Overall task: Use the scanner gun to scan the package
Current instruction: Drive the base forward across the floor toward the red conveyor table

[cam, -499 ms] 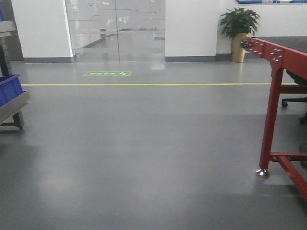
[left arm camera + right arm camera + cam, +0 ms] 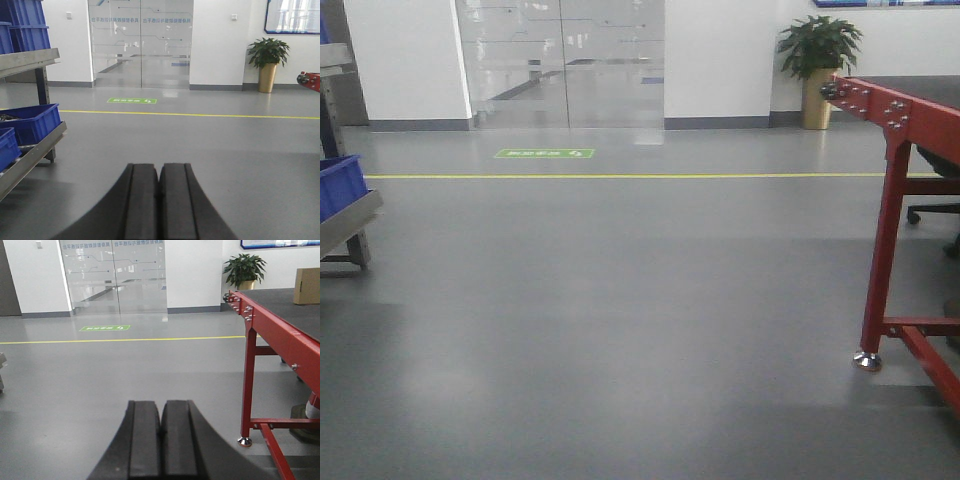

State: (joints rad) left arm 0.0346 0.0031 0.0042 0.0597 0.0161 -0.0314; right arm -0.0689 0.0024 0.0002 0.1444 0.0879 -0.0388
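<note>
At my far left stands a metal rack (image 2: 27,59) carrying blue bins (image 2: 31,122), some on the low sloping shelf and more stacked on top. My left pincer (image 2: 159,170) hangs level above the grey floor (image 2: 225,150), pointing across the room. Its two black pads (image 2: 142,205) are pressed together along their length, gripping nothing.

Ahead of it a green floor sign (image 2: 132,100) lies just before the frosted glass doors (image 2: 141,45). A yellow line (image 2: 200,114) crosses the floor nearer to me than the sign. Right of the doors, a potted plant (image 2: 268,55) in a gold pot stands against the white wall.

My right pincer (image 2: 161,407) is likewise squeezed pad against pad, empty, over the floor. Just to its right rises the red steel frame (image 2: 248,375) of a conveyor table with a dark flat top (image 2: 280,302). One of its legs ends in a round metal foot (image 2: 244,442).

The package (image 2: 306,286), a plain tan cardboard box, stands upright on that dark top towards its far end. The right edge of my right wrist view cuts it off, and it is well apart from both pincers. I cannot make out its label at this range.
</note>
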